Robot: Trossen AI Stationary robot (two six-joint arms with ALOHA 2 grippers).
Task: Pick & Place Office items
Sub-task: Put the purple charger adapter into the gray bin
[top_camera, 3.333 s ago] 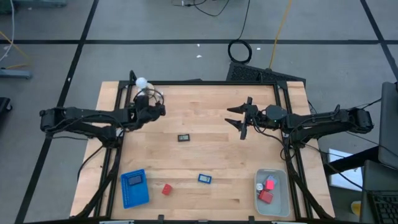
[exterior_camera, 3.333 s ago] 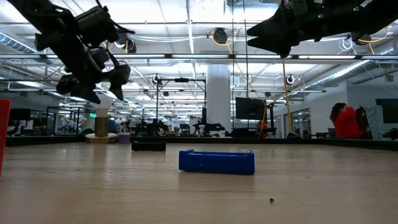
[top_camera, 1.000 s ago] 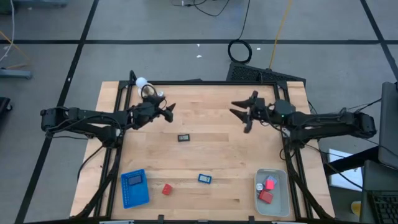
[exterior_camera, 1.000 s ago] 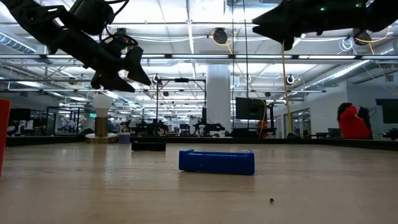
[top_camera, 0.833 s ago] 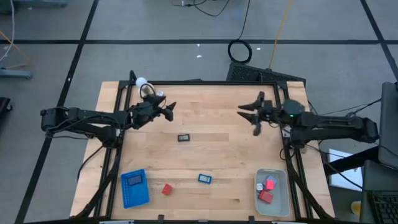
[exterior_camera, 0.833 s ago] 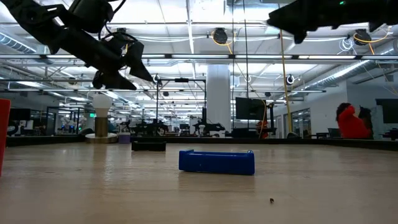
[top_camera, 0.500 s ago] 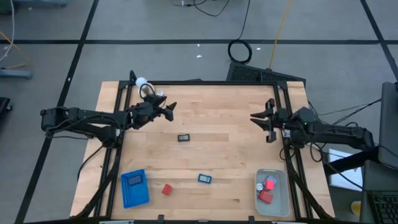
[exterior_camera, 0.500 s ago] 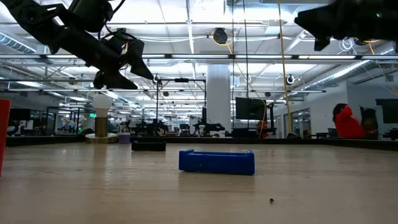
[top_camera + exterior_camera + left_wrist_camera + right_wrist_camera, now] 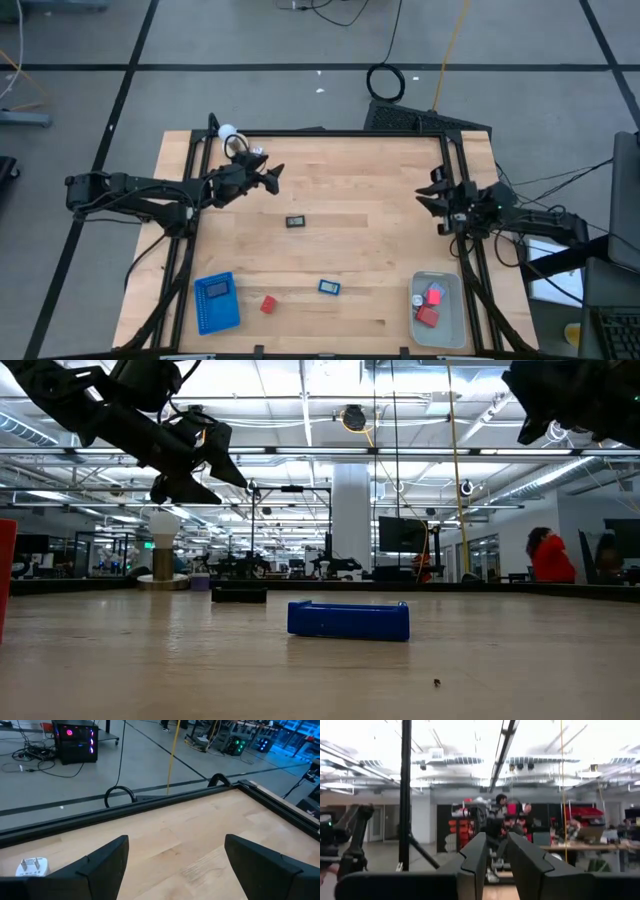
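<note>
The office items lie spread on the wooden table. A black rectangular piece [image 9: 296, 221] [image 9: 239, 593] sits mid-table. A blue piece [image 9: 329, 287] [image 9: 348, 619] and a red block [image 9: 268, 304] lie near the near edge. A small whitish piece [image 9: 256, 152] [image 9: 31, 866] lies by the far edge. My left gripper [image 9: 272, 177] [image 9: 175, 850] [image 9: 215, 475] hovers open above the far-left part of the table. My right gripper [image 9: 432, 203] [image 9: 497, 840] [image 9: 540, 415] hangs high at the right edge, pointing level, with a narrow gap between its fingers.
A blue ribbed tray [image 9: 216, 302] at the near left holds a dark bit. A translucent bin [image 9: 452, 330] at the near right holds red blocks [image 9: 430, 305] and a whitish bit. A white ball on a tan base [image 9: 227, 131] [image 9: 163, 545] stands at the far-left corner. A black frame rims the table.
My right arm has drawn back from above the table's middle-right toward its right edge, with the gripper carried high and a little nearer. My left arm has risen a little and moved toward the table's middle. No item on the table has moved.
</note>
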